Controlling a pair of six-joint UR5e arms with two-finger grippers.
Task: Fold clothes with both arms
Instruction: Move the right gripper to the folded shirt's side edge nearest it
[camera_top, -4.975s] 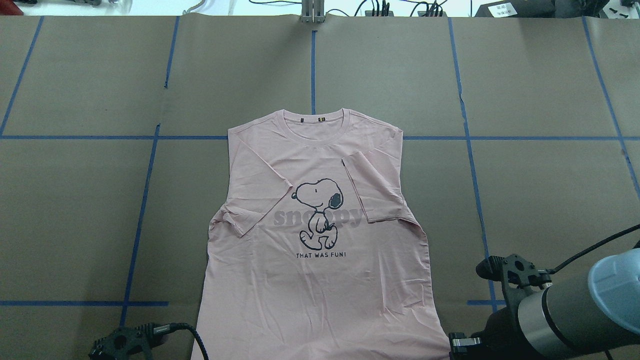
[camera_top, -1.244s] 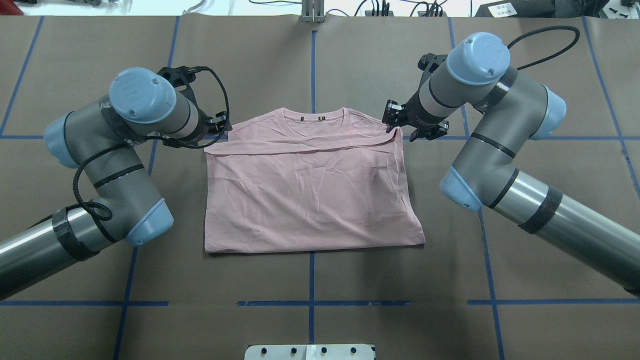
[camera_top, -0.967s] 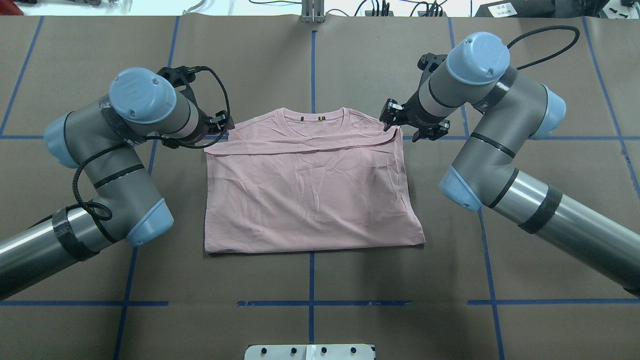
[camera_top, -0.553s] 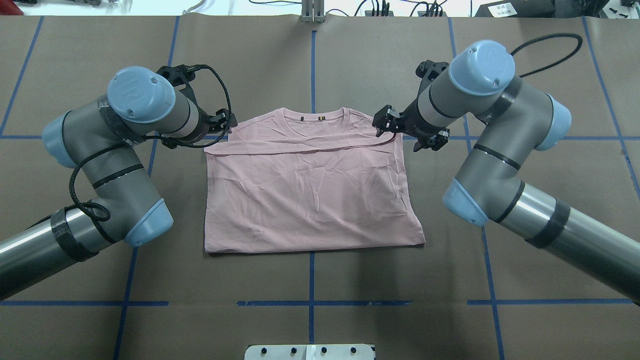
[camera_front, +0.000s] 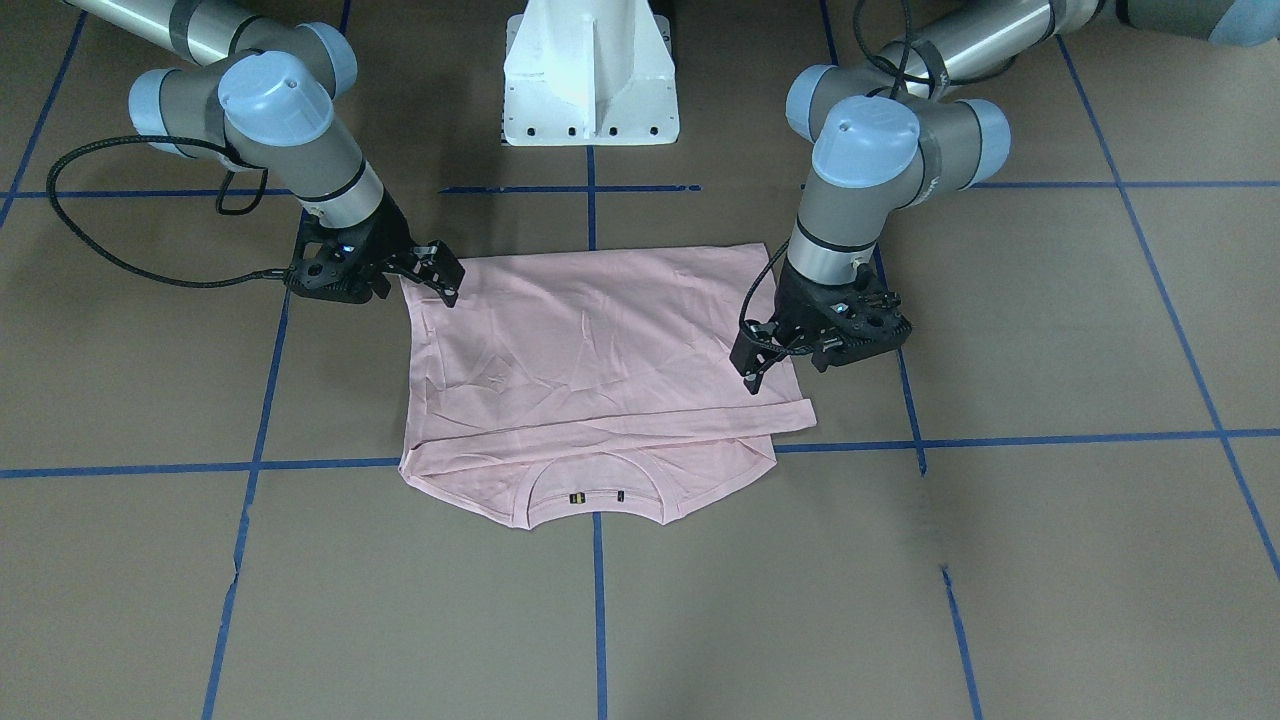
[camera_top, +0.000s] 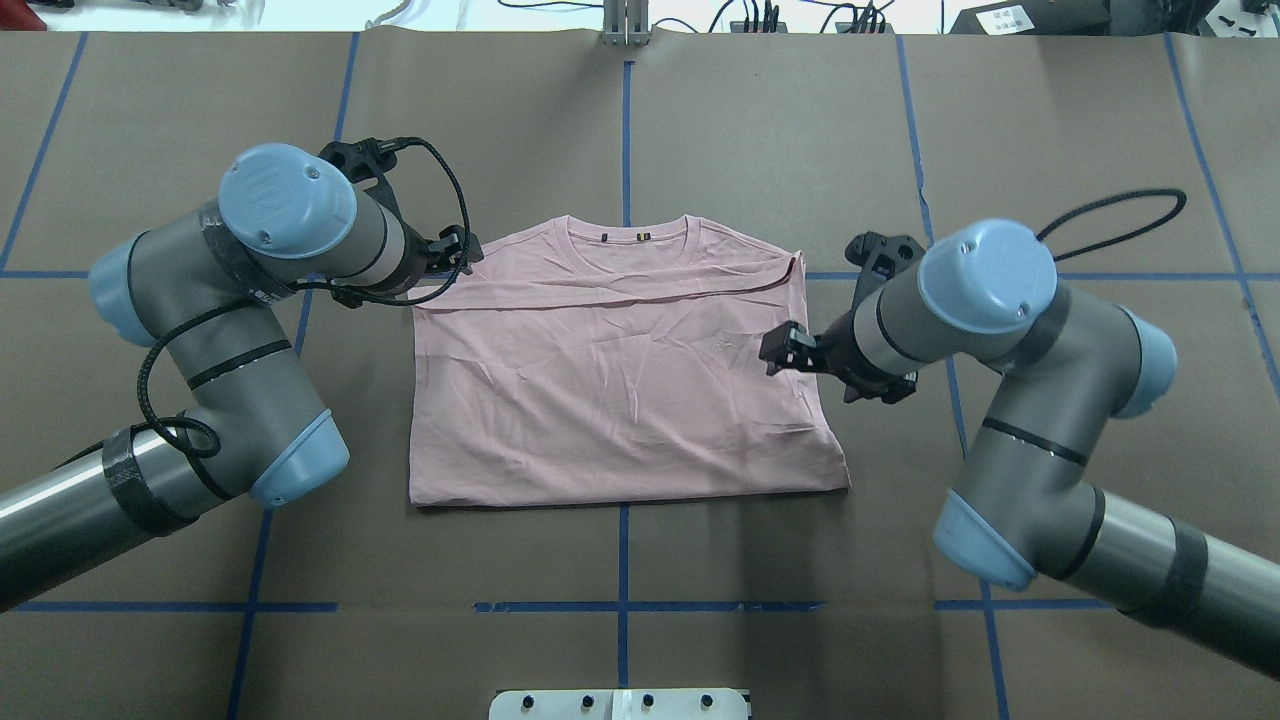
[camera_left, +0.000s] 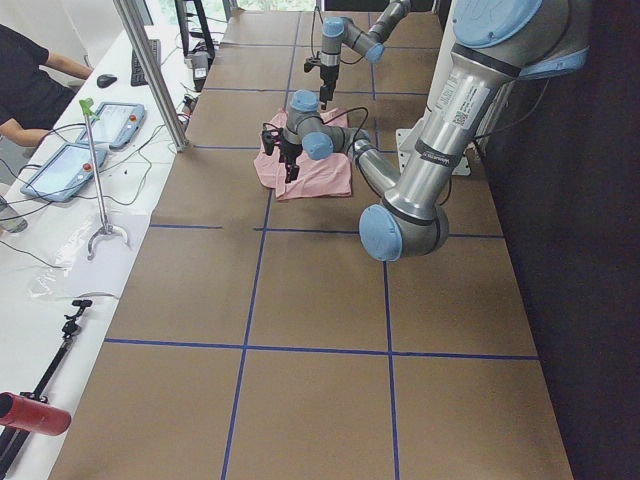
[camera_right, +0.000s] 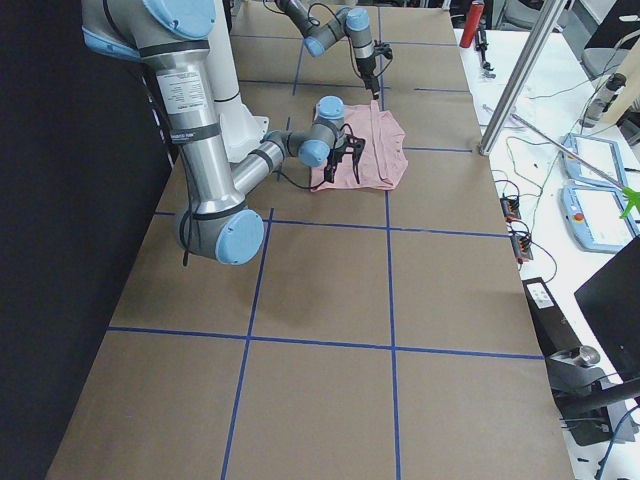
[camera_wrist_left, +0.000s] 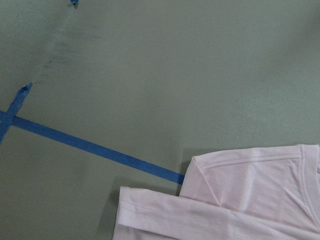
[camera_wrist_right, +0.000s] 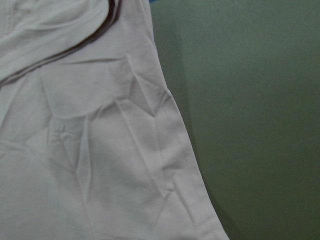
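The pale pink T-shirt (camera_top: 620, 390) lies folded in half on the brown table, plain side up. Its hem edge lies just short of the collar (camera_top: 627, 250), and the print is hidden. My left gripper (camera_top: 458, 252) hovers open at the shirt's far left corner and holds nothing; the front view shows this left gripper (camera_front: 752, 368) just above the cloth. My right gripper (camera_top: 783, 350) hangs open over the shirt's right edge, about halfway down, and the same right gripper (camera_front: 440, 272) holds nothing in the front view. The left wrist view shows the hem corner (camera_wrist_left: 150, 215) flat on the table.
The white pedestal base (camera_front: 590, 80) stands at the table's near edge. Blue tape lines (camera_top: 622, 605) cross the paper cover. A person (camera_left: 30, 85) sits at a side bench with tablets (camera_left: 110, 122) and a metal post (camera_left: 150, 70) beyond the far edge.
The shirt, flat and print-up five seconds ago, is now folded in half. My right gripper left the hem corner and drew back along the right edge. The left gripper moved to the shirt's far left corner.
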